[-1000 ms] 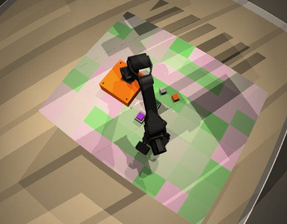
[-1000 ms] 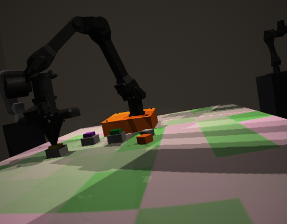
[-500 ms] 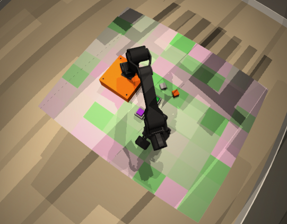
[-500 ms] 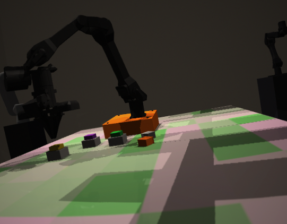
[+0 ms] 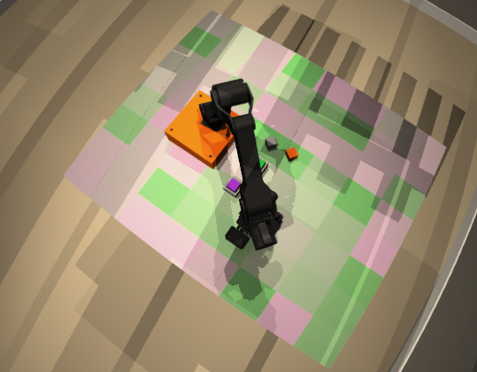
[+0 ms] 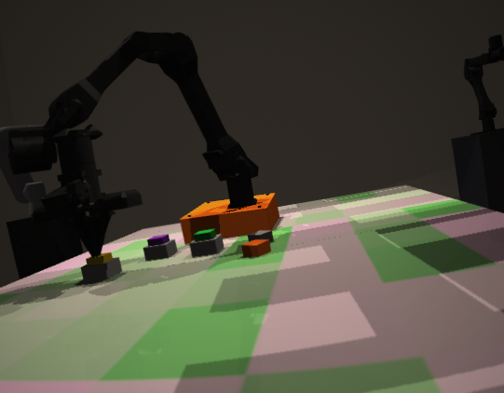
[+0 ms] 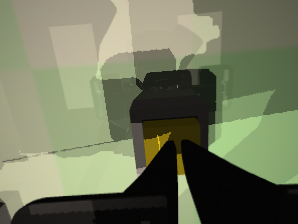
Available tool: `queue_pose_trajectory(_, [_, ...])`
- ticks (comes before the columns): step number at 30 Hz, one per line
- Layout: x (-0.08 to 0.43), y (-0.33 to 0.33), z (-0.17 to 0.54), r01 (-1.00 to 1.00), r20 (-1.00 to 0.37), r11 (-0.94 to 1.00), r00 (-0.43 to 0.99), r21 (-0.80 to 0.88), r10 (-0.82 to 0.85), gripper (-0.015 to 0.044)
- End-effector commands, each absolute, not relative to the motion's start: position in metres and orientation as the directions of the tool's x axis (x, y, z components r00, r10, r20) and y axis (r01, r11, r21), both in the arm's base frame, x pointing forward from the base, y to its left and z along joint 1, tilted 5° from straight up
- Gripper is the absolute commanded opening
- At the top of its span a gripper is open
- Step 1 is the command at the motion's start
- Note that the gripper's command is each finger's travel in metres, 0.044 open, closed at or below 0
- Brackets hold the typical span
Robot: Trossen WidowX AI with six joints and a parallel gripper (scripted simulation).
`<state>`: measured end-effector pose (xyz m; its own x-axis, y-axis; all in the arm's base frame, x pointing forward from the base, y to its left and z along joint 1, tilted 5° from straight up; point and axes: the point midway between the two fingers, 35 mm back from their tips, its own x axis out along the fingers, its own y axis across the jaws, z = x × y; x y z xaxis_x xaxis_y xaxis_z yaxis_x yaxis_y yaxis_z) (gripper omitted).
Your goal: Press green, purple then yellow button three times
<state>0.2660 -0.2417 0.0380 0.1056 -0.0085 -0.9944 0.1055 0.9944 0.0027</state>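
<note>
The yellow button point(image 6: 100, 258) point(image 7: 159, 136) sits on its grey housing at the left end of the button row. My gripper point(image 6: 94, 251) point(image 7: 177, 147) is shut with nothing between its fingers. It points straight down, with its tips on or just above the yellow cap. I cannot tell whether the cap is pushed down. The purple button point(image 5: 234, 185) point(image 6: 158, 239) and the green button point(image 5: 263, 164) point(image 6: 204, 234) stand further along the row towards the arm's base. In the top view the arm's wrist hides the yellow button.
An orange block point(image 5: 292, 153) point(image 6: 256, 248) and a grey block point(image 5: 271, 142) point(image 6: 261, 236) lie just beyond the green button. The arm's orange base plate point(image 5: 190, 132) point(image 6: 251, 216) stands behind the row. A dark stand with a second arm point(image 6: 483, 158) is at the far right.
</note>
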Motion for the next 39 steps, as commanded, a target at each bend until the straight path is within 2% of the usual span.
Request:
queue_pose_trajectory(1, [0.264, -0.239, 0.031, 0.108, -0.995, 0.994, 0.1, 0.013, 0.002, 0.002])
queue_pose_trajectory(21, [0.264, -0.239, 0.031, 0.108, -0.995, 0.994, 0.1, 0.013, 0.002, 0.002])
queue_pose_trajectory(25, [0.261, -0.239, 0.064, 0.108, -0.995, 0.994, 0.1, 0.013, 0.002, 0.002])
queue_pose_trajectory(39, [0.263, -0.239, 0.051, 0.108, -0.995, 0.994, 0.1, 0.013, 0.002, 0.002])
